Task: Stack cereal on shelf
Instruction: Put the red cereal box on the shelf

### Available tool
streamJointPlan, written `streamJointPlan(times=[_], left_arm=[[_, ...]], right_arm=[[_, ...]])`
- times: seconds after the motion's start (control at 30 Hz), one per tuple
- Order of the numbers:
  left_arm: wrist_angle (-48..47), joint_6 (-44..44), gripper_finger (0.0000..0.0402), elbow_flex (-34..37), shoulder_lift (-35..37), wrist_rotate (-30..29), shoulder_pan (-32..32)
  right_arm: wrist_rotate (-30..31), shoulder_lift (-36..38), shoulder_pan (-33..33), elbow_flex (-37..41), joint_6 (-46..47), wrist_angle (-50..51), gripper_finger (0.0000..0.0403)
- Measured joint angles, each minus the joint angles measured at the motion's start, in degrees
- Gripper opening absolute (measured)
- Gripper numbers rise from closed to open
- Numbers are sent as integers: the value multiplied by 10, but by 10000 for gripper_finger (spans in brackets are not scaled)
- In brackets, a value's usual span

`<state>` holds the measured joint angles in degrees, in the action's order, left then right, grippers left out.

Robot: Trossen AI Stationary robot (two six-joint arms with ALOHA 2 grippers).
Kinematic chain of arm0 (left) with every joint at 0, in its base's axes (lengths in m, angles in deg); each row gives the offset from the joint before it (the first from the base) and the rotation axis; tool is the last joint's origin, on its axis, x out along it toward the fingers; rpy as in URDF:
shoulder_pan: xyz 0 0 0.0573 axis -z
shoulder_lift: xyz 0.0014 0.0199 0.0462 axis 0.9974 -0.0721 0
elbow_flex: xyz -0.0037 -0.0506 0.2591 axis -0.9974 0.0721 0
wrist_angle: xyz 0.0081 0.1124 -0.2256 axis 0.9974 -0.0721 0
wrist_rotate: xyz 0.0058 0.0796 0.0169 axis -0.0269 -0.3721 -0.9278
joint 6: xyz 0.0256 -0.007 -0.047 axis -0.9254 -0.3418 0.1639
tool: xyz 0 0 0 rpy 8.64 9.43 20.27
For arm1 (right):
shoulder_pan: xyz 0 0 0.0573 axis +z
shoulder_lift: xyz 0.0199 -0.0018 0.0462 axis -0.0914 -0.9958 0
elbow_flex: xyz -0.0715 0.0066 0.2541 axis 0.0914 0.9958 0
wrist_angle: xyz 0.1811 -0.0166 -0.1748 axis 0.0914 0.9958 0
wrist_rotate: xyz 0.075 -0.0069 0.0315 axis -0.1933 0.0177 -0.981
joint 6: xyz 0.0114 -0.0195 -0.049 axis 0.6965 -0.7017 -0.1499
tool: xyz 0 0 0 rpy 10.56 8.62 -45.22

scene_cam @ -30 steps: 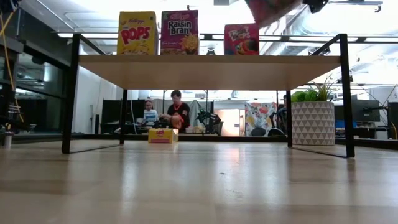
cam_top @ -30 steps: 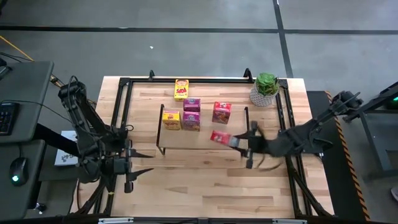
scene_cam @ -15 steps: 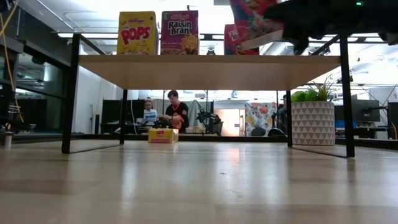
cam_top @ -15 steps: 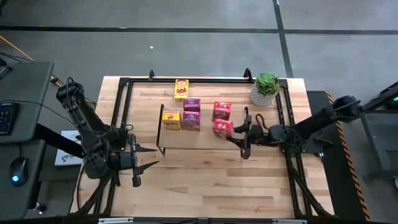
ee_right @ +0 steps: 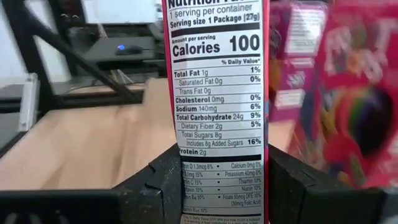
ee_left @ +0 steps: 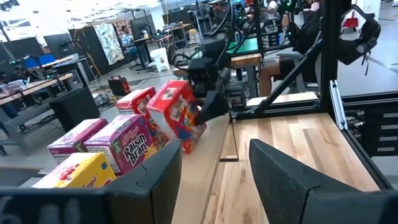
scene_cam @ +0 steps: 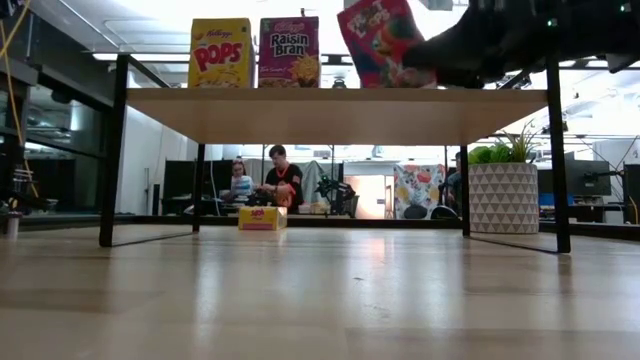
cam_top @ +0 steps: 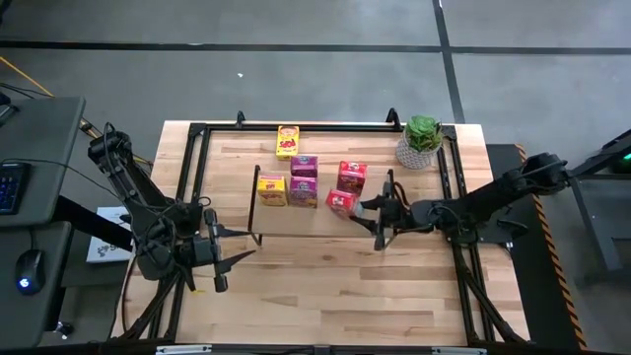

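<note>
**Second red box arrives over the shelf**

High view: my right gripper reaches in over the right end of the low rectangular shelf with the light wood top and thin black wire legs, and its two fingers pinch a small red cardboard cereal box by its broad faces. The right wrist view confirms this, as the nutrition panel stands between my two dark fingers.

One second ago this box was lower in the picture, at the front edge of the shelf. Now it has moved in over the top, just in front of the other red box that stands there. In the low view the held box is tilted, and I cannot tell if its bottom corner touches the wood yet. So I judge that the placing is close but not finished: the box must be made upright and set down before I let go.

On the shelf there are also one yellow box and two magenta-pink boxes. Another yellow box lies on the larger wooden tabletop behind the shelf, so it remains to do.

My left gripper waits near the front left of the table, its fingers spread apart and holding nothing.
</note>
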<state>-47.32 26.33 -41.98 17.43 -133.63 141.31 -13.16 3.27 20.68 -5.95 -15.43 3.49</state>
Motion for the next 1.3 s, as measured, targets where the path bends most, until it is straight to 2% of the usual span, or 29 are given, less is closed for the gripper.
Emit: streamJointPlan(times=[0.13, 0.8, 1.3], left_arm=[[0, 0, 177, 0, 0, 0, 0], [-2, 5, 177, 0, 0, 1, 0], [-2, 6, 177, 0, 0, 1, 0]], right_arm=[[24, 0, -7, -1, 18, 5, 158], [17, 1, -38, -2, 52, 21, 158], [-29, 0, -38, -1, 52, 26, 159]])
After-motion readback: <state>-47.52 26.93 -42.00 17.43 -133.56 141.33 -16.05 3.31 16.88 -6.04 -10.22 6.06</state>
